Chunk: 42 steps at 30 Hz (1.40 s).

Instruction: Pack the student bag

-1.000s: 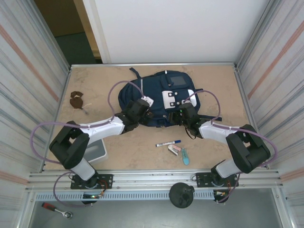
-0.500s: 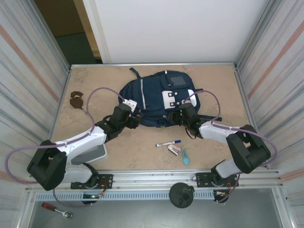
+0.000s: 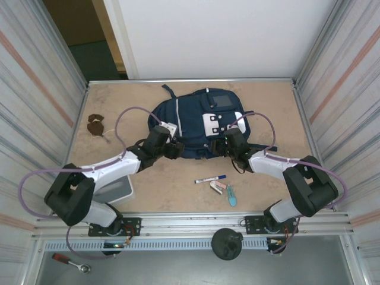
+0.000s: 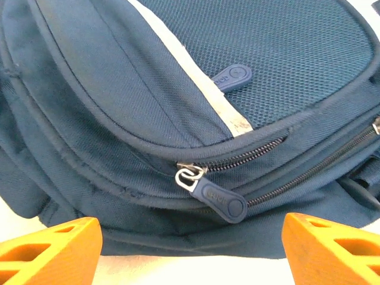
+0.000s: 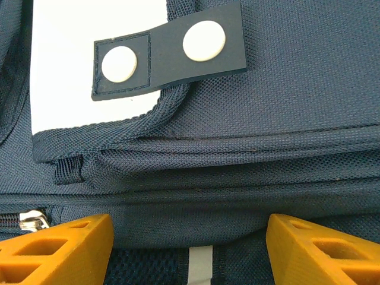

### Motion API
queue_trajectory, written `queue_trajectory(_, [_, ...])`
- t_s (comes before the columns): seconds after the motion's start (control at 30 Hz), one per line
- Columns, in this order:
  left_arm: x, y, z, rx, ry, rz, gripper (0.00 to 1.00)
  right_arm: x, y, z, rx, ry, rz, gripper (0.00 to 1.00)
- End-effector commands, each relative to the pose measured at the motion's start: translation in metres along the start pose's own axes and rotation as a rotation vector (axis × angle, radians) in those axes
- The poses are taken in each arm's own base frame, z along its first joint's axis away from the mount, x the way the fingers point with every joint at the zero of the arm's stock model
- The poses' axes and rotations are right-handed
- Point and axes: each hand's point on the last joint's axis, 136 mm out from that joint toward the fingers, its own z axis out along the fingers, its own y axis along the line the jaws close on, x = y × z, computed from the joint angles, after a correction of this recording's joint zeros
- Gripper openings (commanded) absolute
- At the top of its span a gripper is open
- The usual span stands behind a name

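Observation:
The student bag (image 3: 191, 119), navy with white patches, lies flat at the middle back of the table. My left gripper (image 3: 176, 148) is at its near-left edge, open. In the left wrist view the orange fingers (image 4: 53, 252) straddle the bag's (image 4: 267, 47) lower seam, and a blue zipper pull (image 4: 221, 200) lies just ahead of them on a closed zip. My right gripper (image 3: 219, 145) sits at the bag's near-right edge. In the right wrist view its jaws stand wide apart with the bag's (image 5: 285, 107) fabric between them, below a snap tab (image 5: 169, 50).
On the table in front of the bag lie a marker pen (image 3: 211, 179), a small pink item (image 3: 218, 186) and a teal item (image 3: 231, 195). A grey bin (image 3: 119, 191) stands at the near left. A brown object (image 3: 95, 124) lies at the far left. Striped curtains close in both sides.
My left arm shifted a little at the bag's near-left edge, with its jaws a little narrower. The right arm has not moved.

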Motion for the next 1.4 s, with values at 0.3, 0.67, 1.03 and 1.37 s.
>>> queue_trajectory(0.3, [-0.004,0.021,0.018,-0.146,0.028,0.019,0.62,0.007,-0.003,0.004,0.016,0.026,-0.008,0.68])
queue_trajectory(0.67, [0.007,0.009,0.019,-0.054,0.050,0.006,0.34,0.004,-0.003,0.005,0.019,0.024,-0.010,0.68])
queue_trajectory(1.03, [0.017,0.002,0.009,0.032,0.034,-0.039,0.23,0.003,-0.006,0.004,0.032,0.019,-0.012,0.69])
queue_trajectory(1.37, [0.009,0.008,0.016,0.079,0.014,-0.058,0.11,0.002,-0.005,0.001,0.031,0.021,-0.011,0.69])
